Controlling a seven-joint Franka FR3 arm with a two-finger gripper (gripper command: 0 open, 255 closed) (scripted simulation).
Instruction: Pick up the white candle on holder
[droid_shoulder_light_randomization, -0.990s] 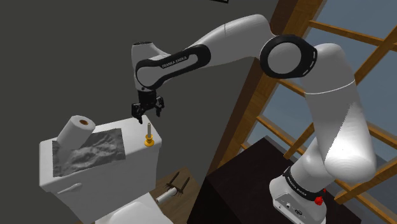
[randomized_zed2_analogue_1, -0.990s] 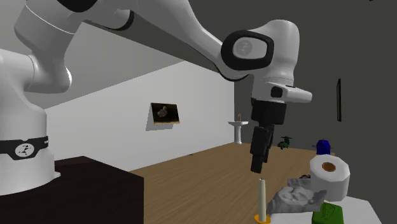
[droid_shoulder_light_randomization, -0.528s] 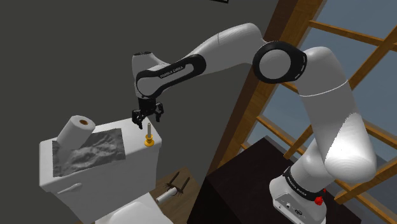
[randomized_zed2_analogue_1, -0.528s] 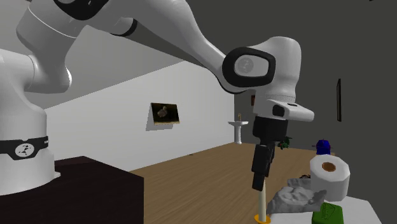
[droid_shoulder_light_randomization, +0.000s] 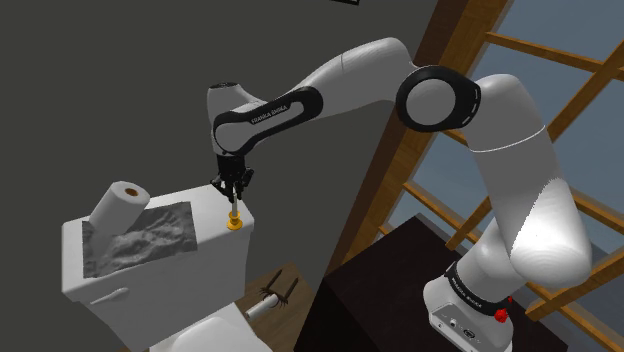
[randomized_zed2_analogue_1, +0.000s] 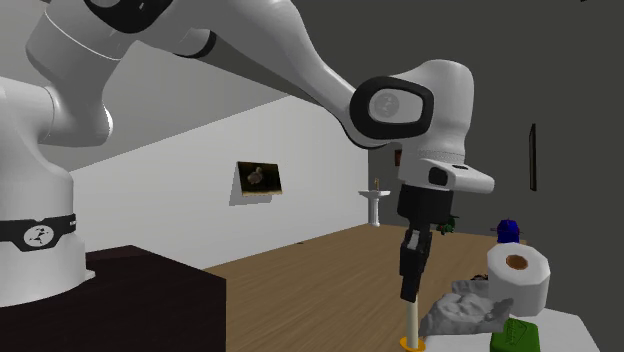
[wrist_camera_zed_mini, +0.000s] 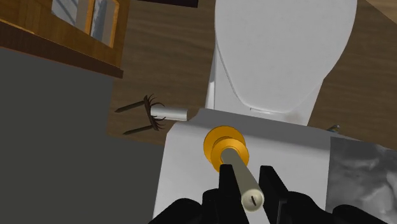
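The black claw (wrist_camera_zed_mini: 247, 173) is clamped on the top of the slim cream candle (wrist_camera_zed_mini: 239, 167), which stands upright in its round golden holder (wrist_camera_zed_mini: 215, 141) on the white toilet tank lid (wrist_camera_zed_mini: 181, 172). The grasp seems made; next should come a straight upward lift.

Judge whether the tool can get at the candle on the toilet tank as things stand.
Probably yes: the tool sits over the candle, its fingers seemingly clasping it, with nothing between.

The pincer (droid_shoulder_light_randomization: 233, 195), a second ago spread open just above the candle (randomized_zed2_analogue_1: 411, 322), has descended over its upper end. Its fingers (wrist_camera_zed_mini: 226, 181), apart half a second ago, have now closed against the candle's sides between them.
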